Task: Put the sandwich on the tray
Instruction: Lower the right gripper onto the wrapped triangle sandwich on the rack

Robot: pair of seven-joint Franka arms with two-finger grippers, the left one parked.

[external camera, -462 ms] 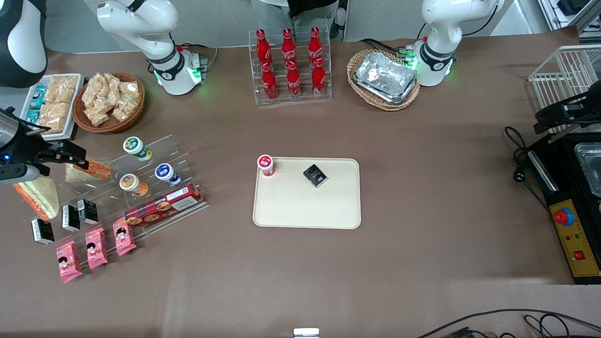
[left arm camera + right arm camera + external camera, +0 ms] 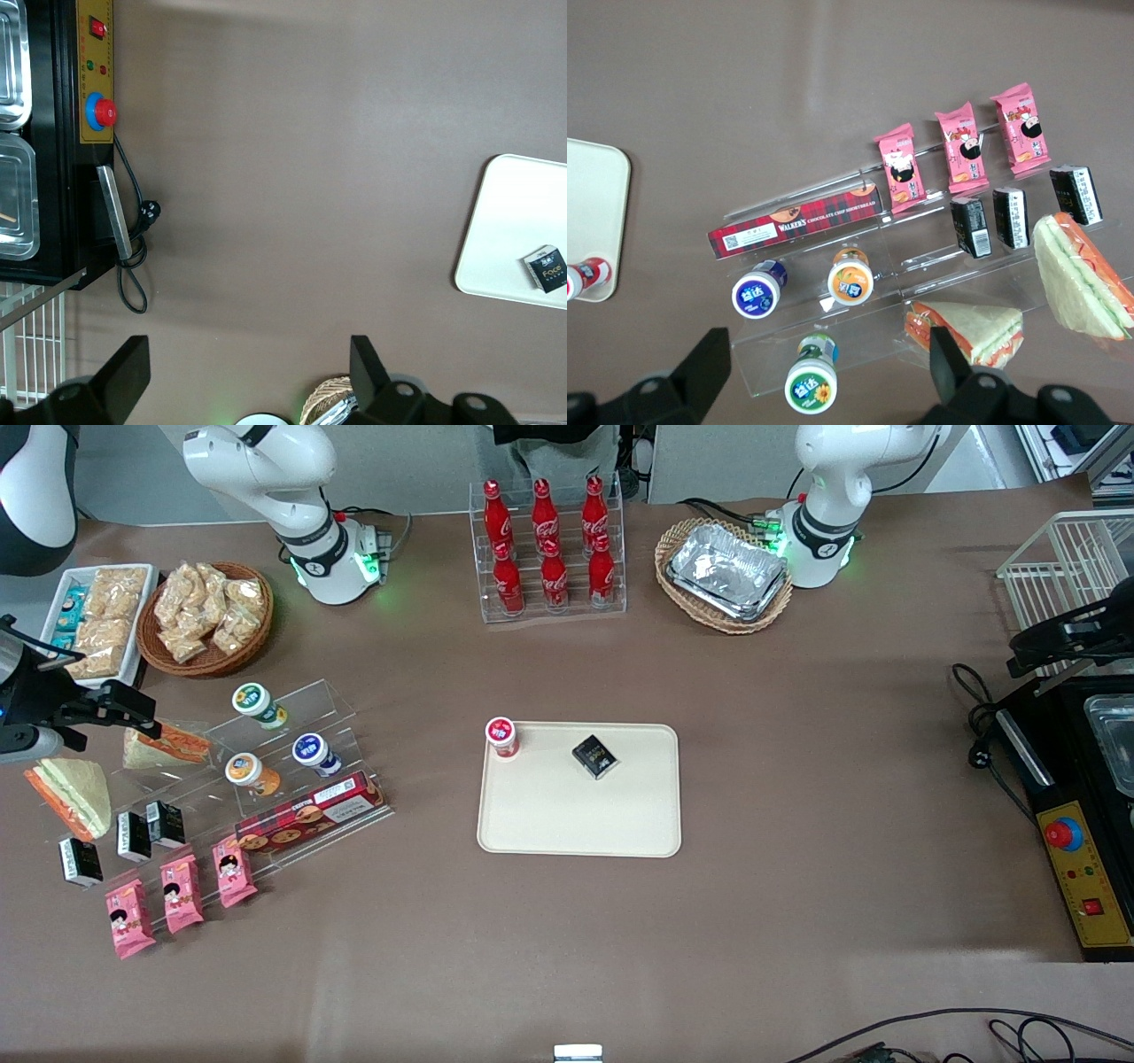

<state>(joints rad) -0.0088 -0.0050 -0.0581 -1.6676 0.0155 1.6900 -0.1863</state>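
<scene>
**A:** Since half a second ago, what has changed in the front view?

**B:** Only the gripper (image 2: 133, 713): it has risen a little and now hangs high above the clear display shelf (image 2: 283, 779), so the sandwich (image 2: 75, 797) shows more fully. The sandwich lies on the clear display shelf at about seven o'clock from the gripper, not touched by it. The other wrapped wedge (image 2: 164, 746), with red-orange stripes, sits right beside the gripper at four o'clock.

**A:** And the tray?

**B:** The tray (image 2: 580, 824) lies mid-table, well apart from the sandwich. On it stand a red-capped cup (image 2: 501, 735) at its ten o'clock corner and a small black box (image 2: 594, 756) near its twelve o'clock edge.

**A:** The left wrist view?

**B:** One end of the tray (image 2: 514, 230) with the black box (image 2: 546, 268) on it, and bare brown table (image 2: 292, 177).

**A:** The right wrist view?

**B:** Both gripper fingers (image 2: 700, 367) stand spread wide, holding nothing. The sandwich (image 2: 1085, 274) lies beside the black packets (image 2: 1010, 217); the striped wedge (image 2: 966, 326) lies at the finger on the picture's right. A tray corner (image 2: 598, 221) shows, with the red-capped cup (image 2: 585, 276).
</scene>
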